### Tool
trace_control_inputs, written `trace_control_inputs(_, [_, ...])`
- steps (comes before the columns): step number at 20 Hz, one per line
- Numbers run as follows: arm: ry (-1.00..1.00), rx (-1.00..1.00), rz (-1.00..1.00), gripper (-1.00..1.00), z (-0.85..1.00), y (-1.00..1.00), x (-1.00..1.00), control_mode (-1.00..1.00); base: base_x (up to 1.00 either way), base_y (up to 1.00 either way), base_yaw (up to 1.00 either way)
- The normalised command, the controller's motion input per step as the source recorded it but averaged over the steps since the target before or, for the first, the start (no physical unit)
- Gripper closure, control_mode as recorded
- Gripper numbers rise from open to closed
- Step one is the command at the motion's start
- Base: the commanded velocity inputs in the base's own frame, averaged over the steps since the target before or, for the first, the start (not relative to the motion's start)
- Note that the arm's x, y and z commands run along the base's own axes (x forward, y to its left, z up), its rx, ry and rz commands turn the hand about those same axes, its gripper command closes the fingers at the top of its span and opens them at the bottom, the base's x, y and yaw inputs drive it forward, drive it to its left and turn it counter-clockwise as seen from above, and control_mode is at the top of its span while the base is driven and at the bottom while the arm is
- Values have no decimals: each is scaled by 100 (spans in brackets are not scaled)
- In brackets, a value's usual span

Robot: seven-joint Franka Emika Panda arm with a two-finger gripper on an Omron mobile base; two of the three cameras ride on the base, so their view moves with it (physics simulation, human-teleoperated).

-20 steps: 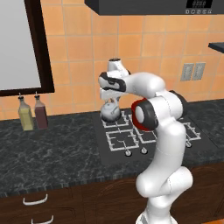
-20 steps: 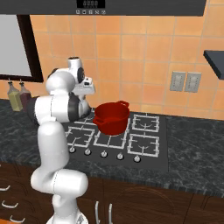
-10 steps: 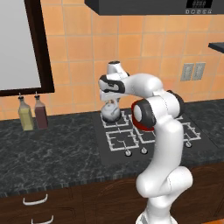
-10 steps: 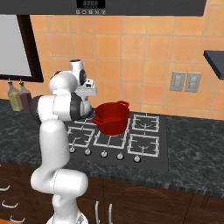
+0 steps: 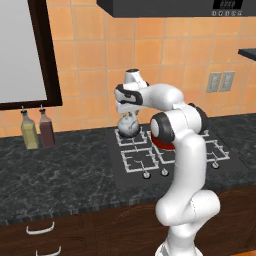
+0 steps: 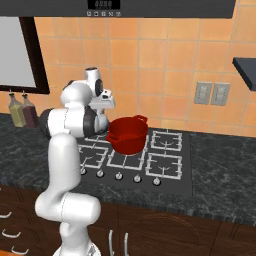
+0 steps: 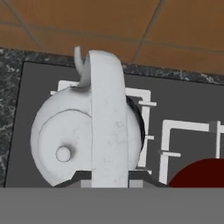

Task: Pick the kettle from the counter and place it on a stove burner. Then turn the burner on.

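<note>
Gripper (image 5: 128, 113) shut tight on the handle of the kettle (image 5: 128, 126). Kettle hanging directly beneath gripper, over the back-left stove burner (image 5: 131, 137) of the black cooktop (image 5: 131, 173); contact with the grate impossible to tell. Red pot (image 6: 127, 134) just to the right of gripper, on the neighbouring grate. Two bottles (image 5: 38, 129) well off to the left on the table (image 5: 60, 170), against the tiled wall.

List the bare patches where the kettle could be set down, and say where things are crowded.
Free: the front-left burner, and the counter between the two bottles and the cooktop. Crowded: the rear-left grate, under the kettle held by the pincer, and the middle, taken by the red pot.
</note>
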Motion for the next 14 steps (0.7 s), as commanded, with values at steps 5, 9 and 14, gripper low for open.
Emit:
trace_control_inputs(5, [6, 0, 0, 100, -19, 0, 0, -100, 0, 0, 0])
trace_control_inputs(9, [2, 0, 0, 100, -24, 0, 0, -100, 0, 0, 0])
trace_control_inputs(14, [0, 0, 0, -100, -7, 0, 0, -100, 0, 0, 0])
